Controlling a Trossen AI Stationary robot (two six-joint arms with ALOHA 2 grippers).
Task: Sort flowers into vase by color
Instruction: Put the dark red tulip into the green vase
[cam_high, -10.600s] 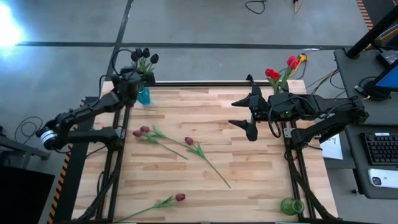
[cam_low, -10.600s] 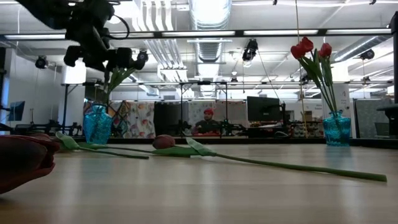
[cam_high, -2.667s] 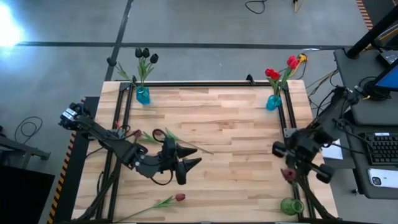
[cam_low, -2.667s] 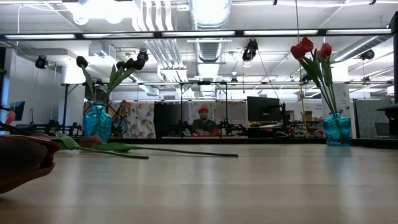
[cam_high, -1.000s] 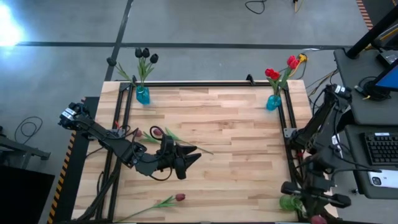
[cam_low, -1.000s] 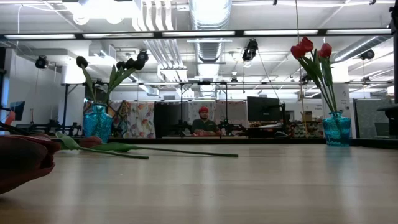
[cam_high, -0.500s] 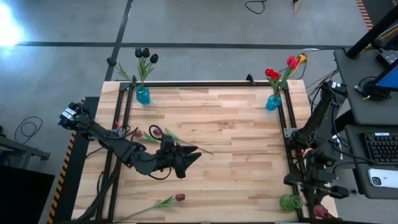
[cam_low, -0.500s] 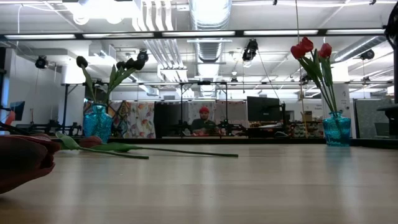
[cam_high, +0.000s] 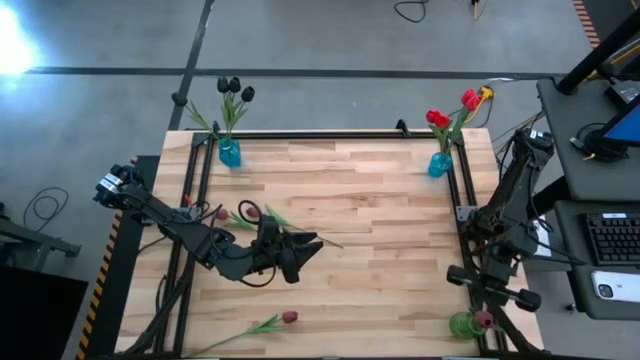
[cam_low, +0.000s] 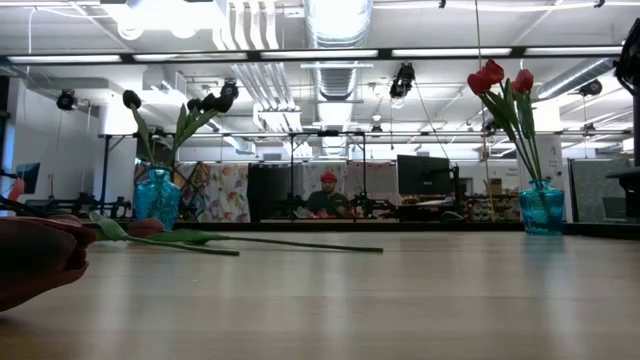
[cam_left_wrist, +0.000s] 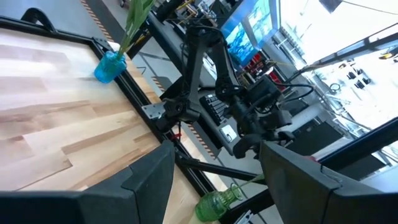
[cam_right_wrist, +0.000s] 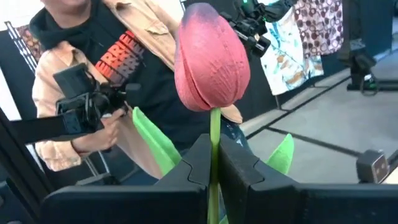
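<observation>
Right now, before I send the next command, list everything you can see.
table: one, light wood, centre
blue vases: two, far-left corner and far-right corner
black tulips: four, in the far-left vase
red tulips: about three, in the far-right vase
green vase: one, near-right corner
loose tulips: three, dark red, two by the left arm, one at the near edge
held tulip: one, dark red, over the green vase
person: tan jacket, behind the held tulip
left pincer: open, above mid-table
right pincer: shut on held tulip's stem
</observation>
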